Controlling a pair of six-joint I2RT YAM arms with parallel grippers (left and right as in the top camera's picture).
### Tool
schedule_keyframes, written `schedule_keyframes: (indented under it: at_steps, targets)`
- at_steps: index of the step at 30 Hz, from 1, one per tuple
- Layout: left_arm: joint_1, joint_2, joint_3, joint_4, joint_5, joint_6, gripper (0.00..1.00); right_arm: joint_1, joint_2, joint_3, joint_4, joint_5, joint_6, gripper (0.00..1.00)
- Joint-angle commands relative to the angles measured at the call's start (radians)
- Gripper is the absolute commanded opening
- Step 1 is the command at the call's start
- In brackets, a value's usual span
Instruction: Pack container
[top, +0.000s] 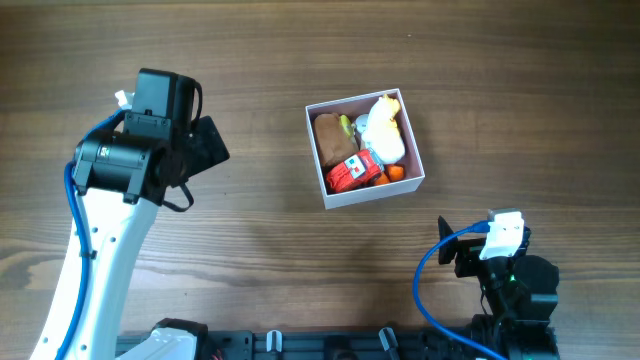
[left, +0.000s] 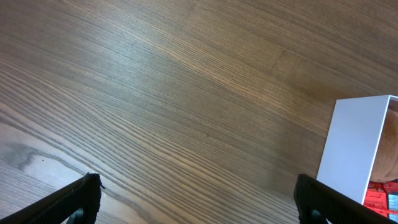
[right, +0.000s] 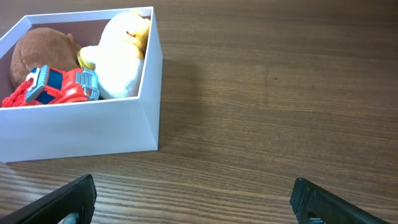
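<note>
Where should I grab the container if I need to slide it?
On the container, probably pinch the thin upright wall from straight above near its far-left corner, where bare pink floor shows beside the brown plush; elsewhere toys crowd the rim.

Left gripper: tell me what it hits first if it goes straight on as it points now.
Most likely the bare table: the left gripper, open, angles down at wood, with the container off to one side.

White square container upright on wood table, slightly rotated, packed with toys.
</note>
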Motion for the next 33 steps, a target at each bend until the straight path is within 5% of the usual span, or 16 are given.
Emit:
schedule_keyframes:
  at_steps: [1, 6, 10, 17, 21, 33]
  targets:
    - [0.006, 0.004, -0.002, 0.000, -0.012, -0.021, 1.00, 0.005, -0.016, -0.010, -0.002, -0.016, 0.011, 1.00]
    - [0.006, 0.003, -0.002, 0.001, -0.012, -0.021, 1.00, 0.005, -0.016, -0.010, -0.003, -0.016, 0.011, 1.00]
    - [0.006, -0.098, -0.045, 0.043, -0.119, 0.124, 1.00, 0.005, -0.016, -0.010, -0.002, -0.016, 0.011, 1.00]
    - [0.012, -0.541, -0.459, 0.620, -0.008, 0.355, 1.00, 0.005, -0.016, -0.010, -0.003, -0.016, 0.011, 1.00]
    - [0.067, -0.789, -0.709, 0.764, 0.050, 0.378, 1.00, 0.005, -0.016, -0.010, -0.003, -0.016, 0.011, 1.00]
    - [0.106, -1.229, -1.155, 0.784, 0.169, 0.373, 1.00, 0.005, -0.016, -0.010, -0.002, -0.016, 0.012, 1.00]
